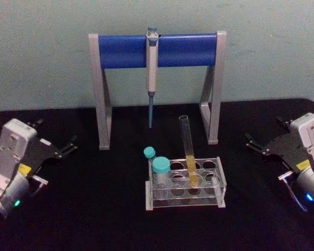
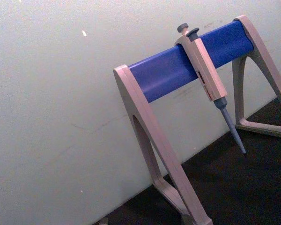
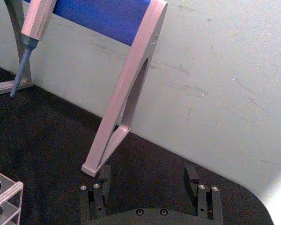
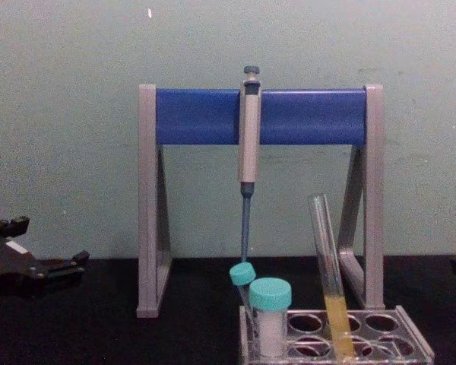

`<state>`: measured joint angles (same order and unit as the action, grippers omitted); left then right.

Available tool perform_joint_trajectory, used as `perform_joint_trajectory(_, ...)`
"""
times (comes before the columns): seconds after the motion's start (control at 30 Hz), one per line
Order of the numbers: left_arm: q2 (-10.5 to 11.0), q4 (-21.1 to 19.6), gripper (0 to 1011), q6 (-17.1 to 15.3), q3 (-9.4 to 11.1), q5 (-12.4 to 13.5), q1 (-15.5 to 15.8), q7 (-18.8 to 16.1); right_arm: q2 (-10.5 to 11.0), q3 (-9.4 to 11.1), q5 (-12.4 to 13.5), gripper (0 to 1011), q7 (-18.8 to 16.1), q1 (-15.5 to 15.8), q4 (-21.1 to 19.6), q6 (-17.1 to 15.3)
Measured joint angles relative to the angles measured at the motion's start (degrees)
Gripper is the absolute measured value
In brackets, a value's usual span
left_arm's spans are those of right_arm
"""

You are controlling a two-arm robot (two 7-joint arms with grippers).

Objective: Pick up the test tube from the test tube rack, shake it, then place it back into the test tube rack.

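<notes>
- Left gripper (image 1: 56, 133), lower left of the head view over the black table (image 1: 94, 209), has its fingers spread and holds nothing
- Right gripper (image 1: 263, 130), lower right, is likewise released and empty, well apart from the rack
- The test tube (image 1: 187, 146) leans in a back-row hole of the test tube rack (image 1: 220, 180), lower centre, with yellow liquid in its lower part
- A teal-capped vial (image 1: 160, 167) and a thin teal-capped tube (image 1: 149, 152) stand at the rack's left end
- Behind, upper centre, a pipette (image 1: 152, 68) hangs from a blue-barred stand (image 1: 115, 51)
</notes>
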<state>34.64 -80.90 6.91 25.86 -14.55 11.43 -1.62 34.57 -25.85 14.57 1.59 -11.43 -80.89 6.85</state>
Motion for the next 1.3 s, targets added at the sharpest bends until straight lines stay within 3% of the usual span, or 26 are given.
perform_joint_trajectory(1.3, 0.0, 0.0, 1001, 0.0, 0.0, 0.0, 0.0, 0.0, 0.1, 0.0, 0.0, 1000, 0.0, 0.0, 0.0, 0.1)
